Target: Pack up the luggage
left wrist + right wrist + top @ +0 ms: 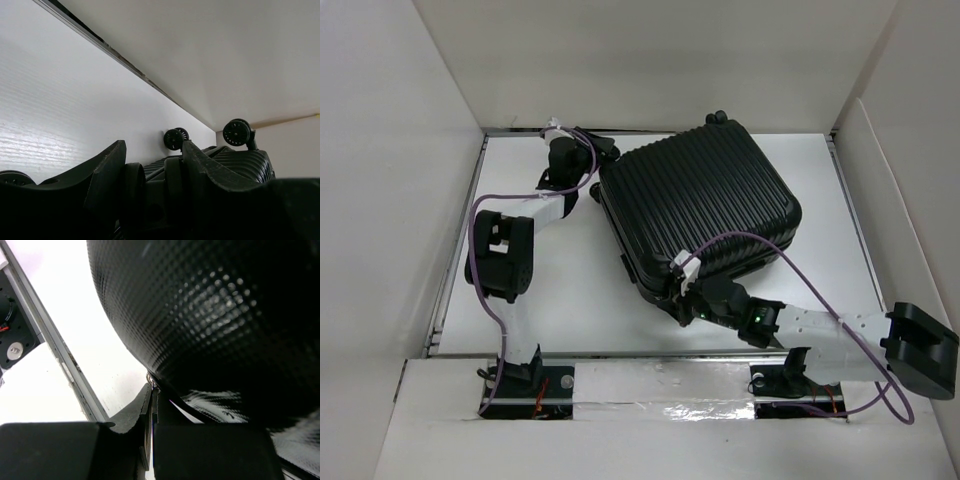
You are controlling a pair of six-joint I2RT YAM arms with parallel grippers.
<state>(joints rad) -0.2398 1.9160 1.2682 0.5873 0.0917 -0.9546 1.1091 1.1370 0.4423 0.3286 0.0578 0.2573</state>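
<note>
From above, the luggage (705,205) is seen closed and lying flat, skewed on the white table (560,290), its black shell ribbed and round-cornered. The left gripper (595,150) is set at its far left corner, the right gripper (682,292) against its near edge. In the left wrist view, two small black casters (237,132) are shown; the fingers (105,175) stand partly apart with a dark wheel-like part between them, and a grip cannot be told. In the right wrist view, the shell is seen finely dimpled; the fingers (135,412) are pressed together, with a small metal ring (150,376) at their tips.
</note>
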